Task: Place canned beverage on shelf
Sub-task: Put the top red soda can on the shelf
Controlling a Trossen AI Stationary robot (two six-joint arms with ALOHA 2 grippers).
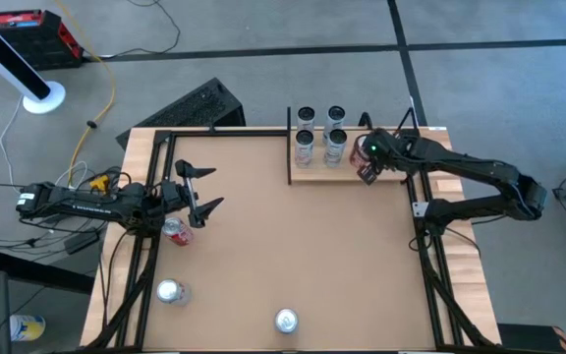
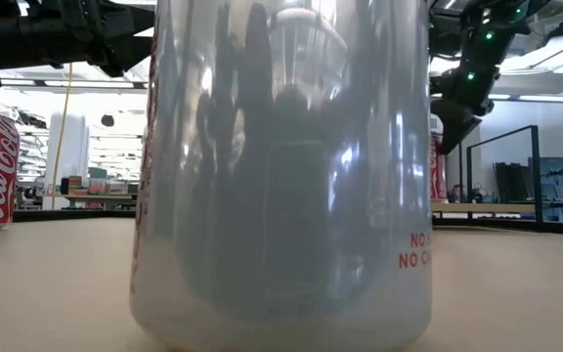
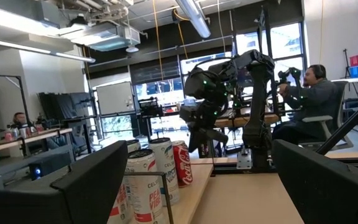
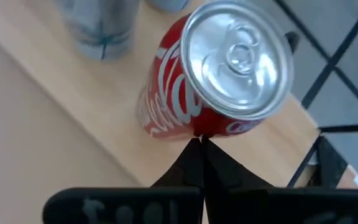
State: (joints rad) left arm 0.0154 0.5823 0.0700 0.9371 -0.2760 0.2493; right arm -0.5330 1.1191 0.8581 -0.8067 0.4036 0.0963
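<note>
Red cola can (image 4: 219, 81) upright on pale wood shelf (image 1: 312, 175) at table's 1 o'clock, at 3 o'clock of four silver cans (image 1: 320, 133).

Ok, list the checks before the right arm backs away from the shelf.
1. Coca-Cola can resting on the shelf: ok.
2. Can upright, seen from the left wrist: ok.
3. Right gripper released: fingers shut beside the can, ok; whether the tips touch it: cannot tell.
4. Four neighbouring cans standing, apart from the red one: ok.
5. Left gripper open at the table's left side, clear of the shelf: ok.
</note>
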